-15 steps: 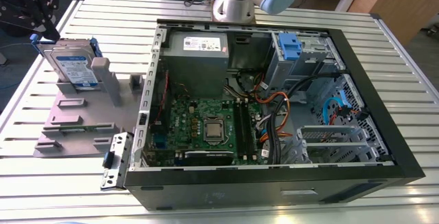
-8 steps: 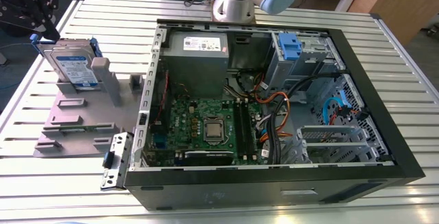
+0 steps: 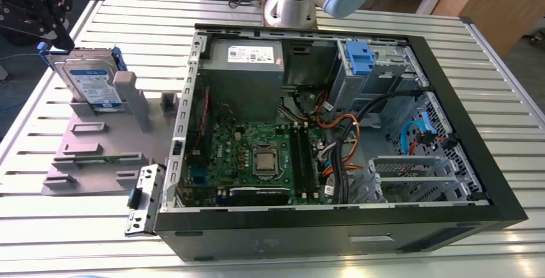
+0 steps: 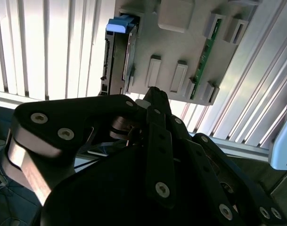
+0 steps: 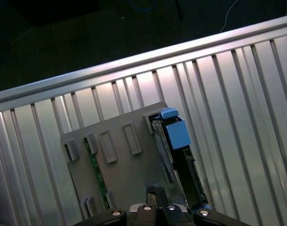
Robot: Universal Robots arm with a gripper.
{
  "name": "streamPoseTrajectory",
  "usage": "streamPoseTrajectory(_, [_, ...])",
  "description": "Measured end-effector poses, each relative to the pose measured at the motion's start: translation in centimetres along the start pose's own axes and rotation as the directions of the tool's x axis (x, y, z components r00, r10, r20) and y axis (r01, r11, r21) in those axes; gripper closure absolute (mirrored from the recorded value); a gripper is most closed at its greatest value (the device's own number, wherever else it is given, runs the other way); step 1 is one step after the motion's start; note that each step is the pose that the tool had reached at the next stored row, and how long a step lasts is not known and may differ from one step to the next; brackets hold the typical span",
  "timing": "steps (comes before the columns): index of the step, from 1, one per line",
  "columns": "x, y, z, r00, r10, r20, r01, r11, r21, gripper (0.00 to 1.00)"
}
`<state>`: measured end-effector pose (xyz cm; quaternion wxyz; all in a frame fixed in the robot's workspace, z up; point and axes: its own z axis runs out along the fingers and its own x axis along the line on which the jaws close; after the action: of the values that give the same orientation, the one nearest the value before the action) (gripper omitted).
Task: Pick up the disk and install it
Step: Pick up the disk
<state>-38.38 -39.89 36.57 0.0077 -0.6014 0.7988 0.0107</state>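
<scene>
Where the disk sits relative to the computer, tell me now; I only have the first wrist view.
Observer: In the exterior view the disk stands on edge in the grey holder, at the exterior view's left of the open computer case.
Operator: Give me the label side.
Observer: Its blue-and-white label is turned toward the exterior camera.
</scene>
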Motion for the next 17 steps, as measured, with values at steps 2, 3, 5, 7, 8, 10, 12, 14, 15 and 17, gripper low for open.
streamPoseTrajectory(2, [0.00, 0.00, 0.00, 1.0000, -0.004, -0.0001, 0.004, 1.0000, -0.0001, 0.89])
streamPoseTrajectory(3, [0.00, 0.00, 0.00, 1.0000, -0.006, -0.0002, 0.006, 1.0000, -0.0001, 0.89])
streamPoseTrajectory(5, [0.00, 0.00, 0.00, 0.9999, -0.011, -0.0003, 0.011, 0.9999, -0.0001, 0.89])
streamPoseTrajectory(7, [0.00, 0.00, 0.00, 0.9999, -0.016, -0.0005, 0.016, 0.9999, -0.0002, 0.89])
streamPoseTrajectory(8, [0.00, 0.00, 0.00, 0.9998, -0.018, -0.0006, 0.018, 0.9998, -0.0003, 0.89])
streamPoseTrajectory(10, [0.00, 0.00, 0.00, 0.9997, -0.022, -0.0008, 0.022, 0.9997, -0.0003, 0.89])
streamPoseTrajectory(12, [0.00, 0.00, 0.00, 0.9996, -0.027, -0.0011, 0.027, 0.9996, -0.0004, 0.89])
streamPoseTrajectory(14, [0.00, 0.00, 0.00, 0.9995, -0.031, -0.0012, 0.031, 0.9995, -0.0004, 0.89])
streamPoseTrajectory(15, [0.00, 0.00, 0.00, 0.9994, -0.033, -0.0013, 0.033, 0.9994, -0.0005, 0.89])
streamPoseTrajectory(17, [0.00, 0.00, 0.00, 0.9993, -0.038, -0.0016, 0.038, 0.9993, -0.0006, 0.89])
